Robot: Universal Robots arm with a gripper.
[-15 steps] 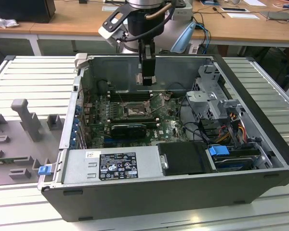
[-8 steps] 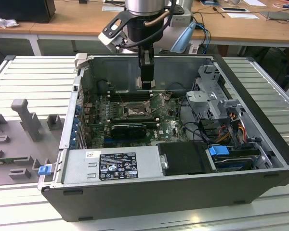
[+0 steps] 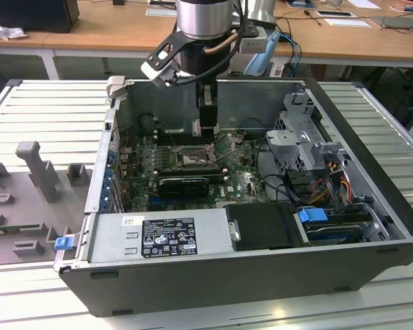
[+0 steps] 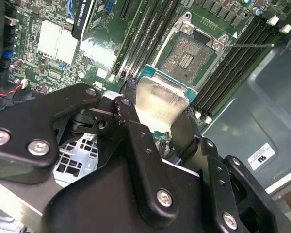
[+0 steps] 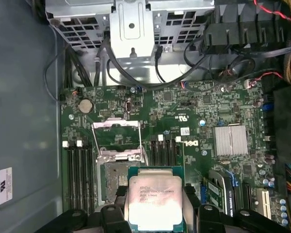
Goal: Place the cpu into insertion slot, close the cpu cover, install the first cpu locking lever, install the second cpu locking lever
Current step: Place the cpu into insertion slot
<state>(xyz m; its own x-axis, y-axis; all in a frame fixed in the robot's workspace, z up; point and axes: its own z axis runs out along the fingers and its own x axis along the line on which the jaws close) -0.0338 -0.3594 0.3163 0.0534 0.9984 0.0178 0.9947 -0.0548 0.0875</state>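
End effector (image 5: 155, 217) with cpu (image 5: 154, 194) inside case (image 3: 227, 285)

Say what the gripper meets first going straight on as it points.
Probably the insertion slot or the memory slots beside it, the cpu in the gripper touching first; depth is unclear.

Case (image 3: 261, 271), open-topped, walls on every side.
- Free: the room straight above the insertion slot (image 5: 108, 183), with the cpu cover (image 5: 117, 137) swung up off it and low memory slots (image 5: 78, 174) on both flanks.
- Occupied: the gripper (image 3: 207, 129), clamped on the cpu (image 5: 155, 199), stands above the board.
- Obstacles: the drive cage (image 3: 296, 130) and cables (image 3: 330, 182) at the exterior view's right; the black card (image 3: 184, 184) and the power supply (image 3: 206, 230) on the near side.
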